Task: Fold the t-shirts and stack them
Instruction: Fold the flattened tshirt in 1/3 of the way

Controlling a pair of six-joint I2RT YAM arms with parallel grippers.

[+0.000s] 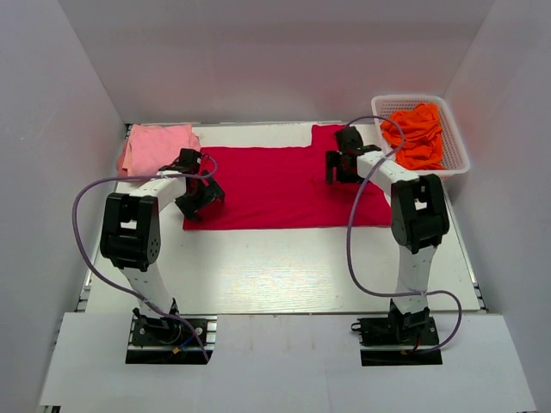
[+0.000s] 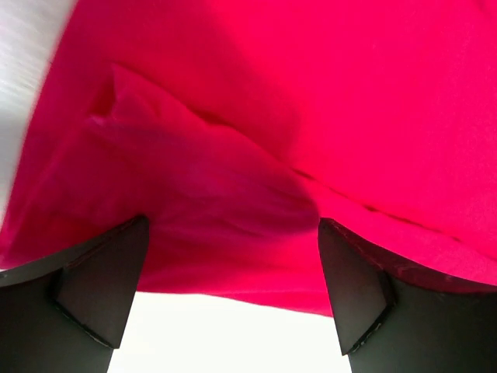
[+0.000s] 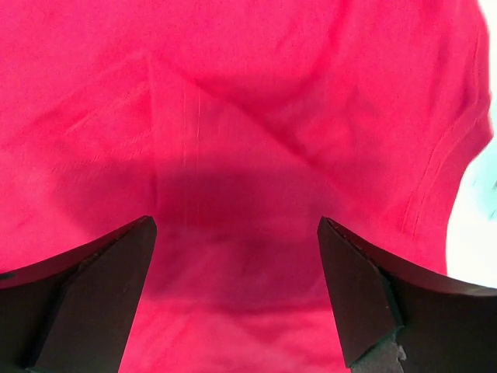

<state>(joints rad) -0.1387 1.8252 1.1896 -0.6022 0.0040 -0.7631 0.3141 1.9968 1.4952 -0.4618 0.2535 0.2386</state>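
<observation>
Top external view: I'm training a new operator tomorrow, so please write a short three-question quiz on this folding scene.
1. True or false: the orange t-shirts lie in the white basket at the table's far right.
2. What colour is the t-shirt lying beneath the left gripper and the right gripper? A) pink B) crimson-red C) orange
3. Fill in: both grippers' jaws stand ____, holding nothing.
Key: 1 true; 2 B; 3 open.
</observation>
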